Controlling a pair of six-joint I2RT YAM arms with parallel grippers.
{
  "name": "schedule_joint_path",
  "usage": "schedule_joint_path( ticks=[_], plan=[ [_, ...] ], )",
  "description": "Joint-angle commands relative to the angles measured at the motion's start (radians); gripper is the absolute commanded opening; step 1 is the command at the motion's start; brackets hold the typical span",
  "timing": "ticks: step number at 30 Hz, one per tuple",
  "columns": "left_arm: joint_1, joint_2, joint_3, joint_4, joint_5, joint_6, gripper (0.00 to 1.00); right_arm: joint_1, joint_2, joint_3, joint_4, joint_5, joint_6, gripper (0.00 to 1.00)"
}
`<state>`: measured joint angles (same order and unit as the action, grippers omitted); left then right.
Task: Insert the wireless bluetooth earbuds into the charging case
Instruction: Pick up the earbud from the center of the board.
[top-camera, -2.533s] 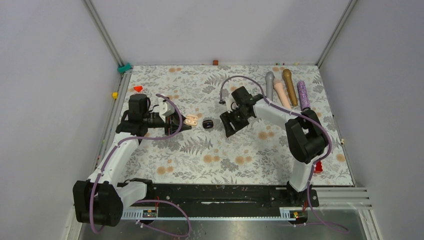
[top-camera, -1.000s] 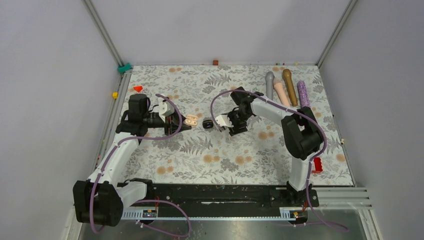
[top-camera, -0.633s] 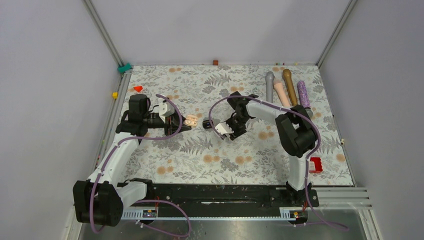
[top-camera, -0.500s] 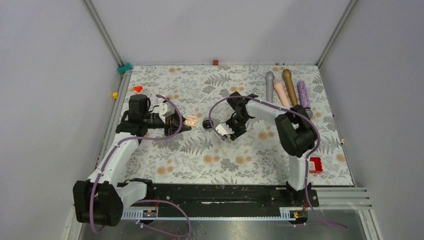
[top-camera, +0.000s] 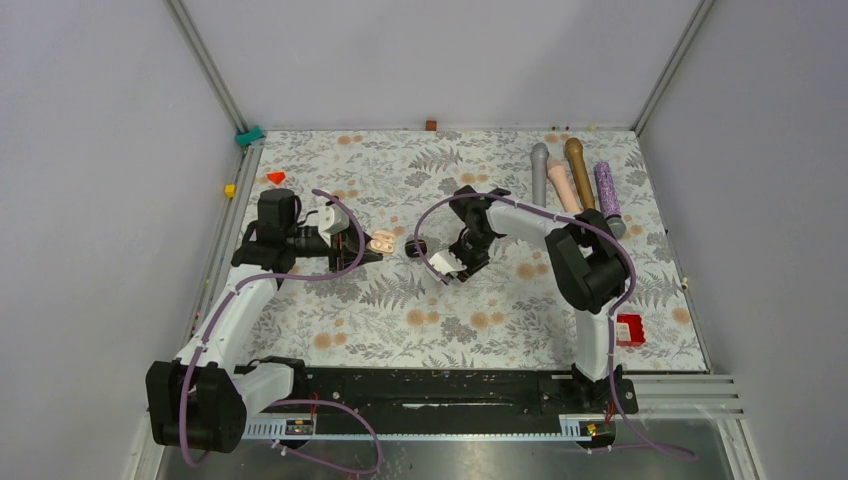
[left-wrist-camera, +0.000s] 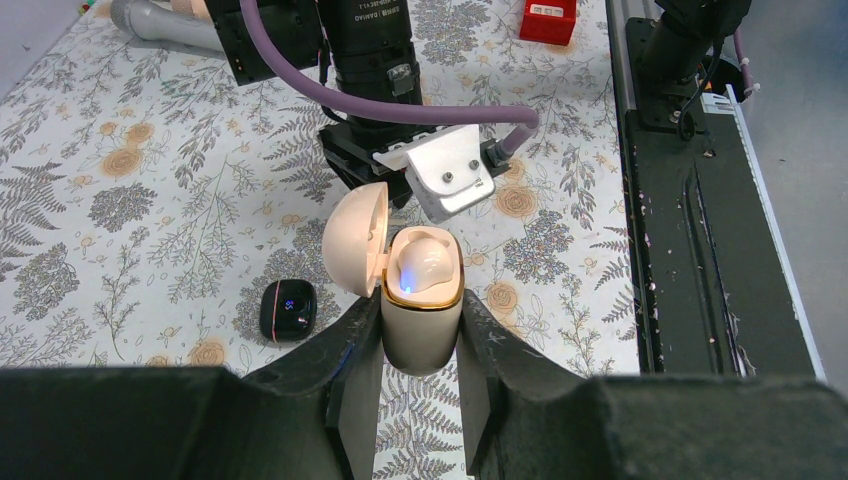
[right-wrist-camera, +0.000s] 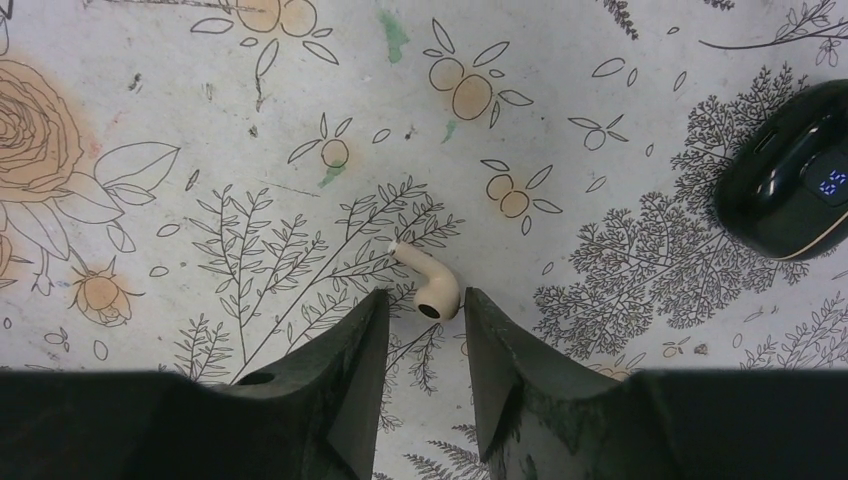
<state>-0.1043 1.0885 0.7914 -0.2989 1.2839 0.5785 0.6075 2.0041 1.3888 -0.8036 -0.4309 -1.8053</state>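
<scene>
My left gripper (left-wrist-camera: 420, 306) (top-camera: 366, 250) is shut on the cream charging case (left-wrist-camera: 422, 325) (top-camera: 383, 241) and holds it upright. Its lid (left-wrist-camera: 355, 238) is swung open to the left. One pale earbud (left-wrist-camera: 424, 262) sits in the case with a blue light glowing. Another cream earbud (right-wrist-camera: 432, 286) lies on the floral mat, stem pointing up-left. My right gripper (right-wrist-camera: 424, 298) (top-camera: 452, 264) points down over it, open, with its tips on either side of the bud's head. The right fingertip (right-wrist-camera: 478, 310) touches the bud and a small gap shows on the left.
A small black case (right-wrist-camera: 790, 185) (left-wrist-camera: 288, 308) (top-camera: 416, 246) with a lit display lies between the two grippers. Several long cylinders (top-camera: 572, 180) lie at the back right. A red block (top-camera: 630, 328) sits near the right arm's base, a red wedge (top-camera: 276, 177) at the back left.
The right gripper has turned and moved down next to the black case and its jaws have narrowed around the earbud. The left gripper and the case have stayed put.
</scene>
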Motion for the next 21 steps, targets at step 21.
schedule_joint_path(
  ticks=[21],
  plan=[
    [0.008, -0.002, 0.016, 0.015, 0.046, 0.025, 0.0, 0.011, -0.087, 0.017, -0.001, -0.048, 0.177, 0.24]
  ],
)
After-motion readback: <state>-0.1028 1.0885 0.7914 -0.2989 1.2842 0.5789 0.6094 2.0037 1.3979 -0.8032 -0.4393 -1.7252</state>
